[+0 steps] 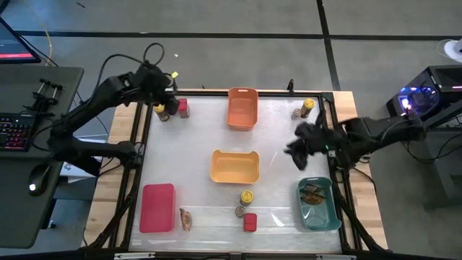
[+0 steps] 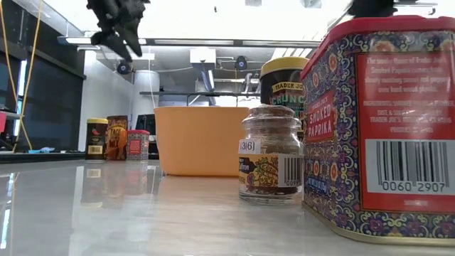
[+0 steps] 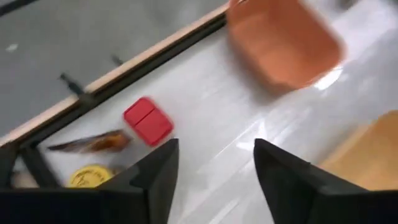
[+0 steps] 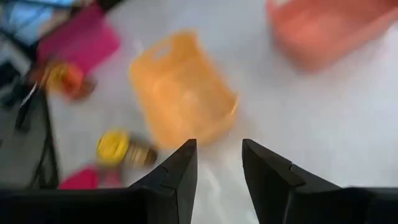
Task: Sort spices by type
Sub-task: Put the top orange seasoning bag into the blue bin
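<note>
My left gripper [image 3: 214, 168] is open and hovers above the table's far left corner [image 1: 164, 103]. Below it stand a red tin [image 3: 148, 121], a brownish packet [image 3: 93, 143] and a yellow-lidded jar [image 3: 90, 176]. My right gripper [image 4: 217, 165] is open and empty, raised over the table's right side [image 1: 297, 149]. At the near edge a yellow-lidded jar [image 1: 247, 196], a grey-brown jar [image 1: 240, 211], a red tin [image 1: 250, 222] and a packet [image 1: 185, 219] rest on the table. Another yellow-lidded jar [image 1: 309, 105] and a grey-brown jar [image 1: 297, 113] stand at the far right. Packets lie in the teal bin [image 1: 317, 211].
An orange bin [image 1: 243, 107] stands at the far middle, a yellow bin [image 1: 234, 166] in the centre and a red bin [image 1: 158, 207] near left. A black frame [image 1: 141, 155] rims the table. Bare white surface lies between the bins.
</note>
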### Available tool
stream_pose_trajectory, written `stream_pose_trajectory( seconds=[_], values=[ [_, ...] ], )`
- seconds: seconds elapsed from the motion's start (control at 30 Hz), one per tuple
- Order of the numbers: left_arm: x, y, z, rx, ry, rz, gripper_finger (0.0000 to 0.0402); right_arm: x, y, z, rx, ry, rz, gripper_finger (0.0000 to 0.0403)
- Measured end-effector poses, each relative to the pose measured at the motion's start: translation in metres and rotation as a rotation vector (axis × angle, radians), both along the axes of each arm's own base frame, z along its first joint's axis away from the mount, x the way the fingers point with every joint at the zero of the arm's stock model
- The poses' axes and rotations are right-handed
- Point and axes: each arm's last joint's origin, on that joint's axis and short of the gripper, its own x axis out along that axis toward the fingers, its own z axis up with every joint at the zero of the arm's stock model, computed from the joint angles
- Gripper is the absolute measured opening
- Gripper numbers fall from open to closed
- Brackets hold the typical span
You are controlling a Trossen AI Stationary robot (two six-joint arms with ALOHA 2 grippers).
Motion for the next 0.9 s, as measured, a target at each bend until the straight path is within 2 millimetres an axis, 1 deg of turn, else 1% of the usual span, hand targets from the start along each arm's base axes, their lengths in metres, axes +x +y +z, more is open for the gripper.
stream_pose_trajectory(
  seconds=[0.07,0.13,0.23,0.4,0.53,0.63,0.73,0.83,0.9],
  values=[
    [0.002,0.013,-0.010,-0.062,0.064,0.044,0.0219,0.009,-0.016,0.001,-0.026,-0.022,-0.037,0.0122],
    [0.006,0.029,-0.022,-0.173,0.177,0.087,0.0226,0.017,-0.031,0.000,-0.026,-0.031,-0.045,0.0122],
    [0.014,0.053,-0.039,-0.301,0.397,0.048,0.0227,0.031,-0.050,-0.003,-0.031,-0.048,0.000,0.0122],
    [0.035,0.090,-0.058,-0.296,0.691,-0.032,0.0227,0.053,-0.069,-0.010,-0.049,-0.088,0.081,0.0122],
    [0.051,0.112,-0.062,-0.214,0.858,-0.144,0.0227,0.067,-0.074,-0.018,-0.033,-0.088,0.116,0.0122],
    [0.062,0.125,-0.071,-0.205,0.918,-0.273,0.0227,0.074,-0.074,-0.024,-0.026,-0.067,0.124,0.0122],
    [0.065,0.131,-0.081,-0.251,0.929,-0.304,0.0227,0.078,-0.072,-0.029,-0.021,-0.050,0.132,0.0122],
    [0.067,0.131,-0.090,-0.304,0.969,-0.334,0.0227,0.079,-0.071,-0.030,-0.033,-0.045,0.150,0.0122],
    [0.067,0.129,-0.091,-0.323,0.986,-0.343,0.0227,0.079,-0.071,-0.030,-0.050,-0.042,0.166,0.0122]
  ],
)
